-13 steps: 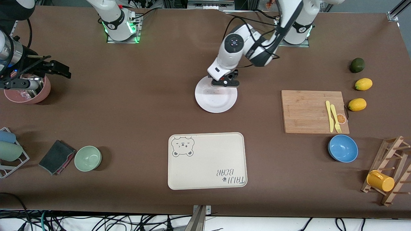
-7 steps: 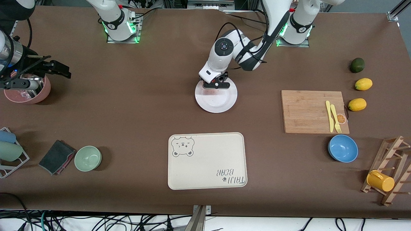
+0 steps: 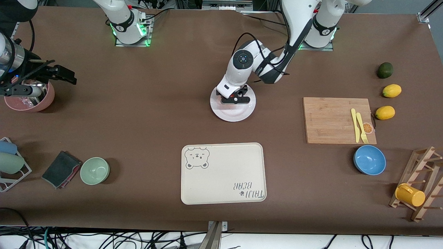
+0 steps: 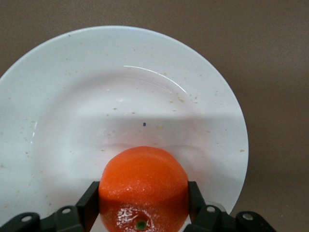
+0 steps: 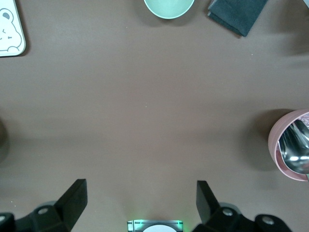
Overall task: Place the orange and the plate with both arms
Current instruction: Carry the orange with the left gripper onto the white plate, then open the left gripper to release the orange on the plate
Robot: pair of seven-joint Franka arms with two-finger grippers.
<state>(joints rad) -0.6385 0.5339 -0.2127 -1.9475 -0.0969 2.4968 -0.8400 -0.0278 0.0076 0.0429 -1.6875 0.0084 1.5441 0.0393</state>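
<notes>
Though gripped, orange [image 4: 143, 186] stem-end up, over plate [image 4: 63, 96].

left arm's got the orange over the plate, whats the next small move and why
Probably lower a little more, then open. The left claw is shut on the orange, and the wrist view shows it over the plate, though off-centre toward one rim. Whether the fruit touches the plate can't be told. The right claw waits open near the pink bowl.
</notes>
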